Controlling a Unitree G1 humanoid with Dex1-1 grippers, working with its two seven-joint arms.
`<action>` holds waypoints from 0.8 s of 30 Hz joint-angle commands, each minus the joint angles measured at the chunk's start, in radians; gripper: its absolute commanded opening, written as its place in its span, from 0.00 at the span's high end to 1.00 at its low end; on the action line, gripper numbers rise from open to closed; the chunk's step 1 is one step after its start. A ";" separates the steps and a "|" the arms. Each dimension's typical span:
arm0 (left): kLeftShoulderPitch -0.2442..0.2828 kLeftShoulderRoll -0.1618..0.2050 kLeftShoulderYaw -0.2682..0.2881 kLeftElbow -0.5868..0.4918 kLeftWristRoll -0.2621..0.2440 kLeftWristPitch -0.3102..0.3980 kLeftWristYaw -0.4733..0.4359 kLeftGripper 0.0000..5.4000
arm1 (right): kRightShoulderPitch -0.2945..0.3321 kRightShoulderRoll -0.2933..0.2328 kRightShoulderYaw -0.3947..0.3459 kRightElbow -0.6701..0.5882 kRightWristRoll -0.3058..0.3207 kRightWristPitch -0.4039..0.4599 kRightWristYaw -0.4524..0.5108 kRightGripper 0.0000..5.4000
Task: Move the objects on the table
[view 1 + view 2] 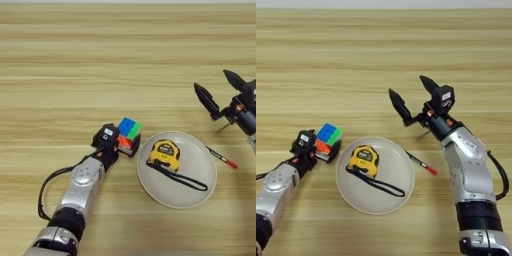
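Note:
A small puzzle cube (pixel 129 131) with blue, green, orange and red squares sits just left of the plate on the table (pixel 75 75). My left gripper (pixel 125 145) reaches in from the lower left and is still wide open at the cube, its black fingers not yet gripping it. My right gripper (pixel 406 85) hovers over the table above and right of the plate, open, its two pointed fingers (pixel 398 106) spread wide with nothing between them.
A round off-white plate (pixel 396 192) lies at centre front and holds a yellow-and-black tape measure (pixel 363 157) with its strap trailing right. A thin pen with a red tip (pixel 422 164) lies by the plate's right rim, below my right gripper.

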 commanded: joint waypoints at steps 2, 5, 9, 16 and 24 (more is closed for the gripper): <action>-0.026 0.004 -0.002 0.029 0.024 0.011 0.008 0.15 | -0.011 0.005 -0.004 0.002 0.005 -0.005 -0.002 0.00; -0.033 0.005 -0.001 0.041 0.032 0.006 0.011 0.20 | -0.017 0.005 -0.005 0.010 0.005 -0.007 -0.002 0.00; -0.043 0.007 0.000 0.054 0.037 -0.001 0.012 0.27 | -0.026 0.005 -0.006 0.022 0.004 -0.011 -0.001 0.00; -0.049 0.006 0.005 0.058 0.039 -0.009 0.011 0.38 | -0.035 0.006 -0.007 0.038 0.004 -0.021 0.000 0.00; -0.039 0.006 0.008 0.047 0.040 -0.014 0.013 0.40 | -0.033 0.006 -0.009 0.040 0.005 -0.025 -0.002 0.00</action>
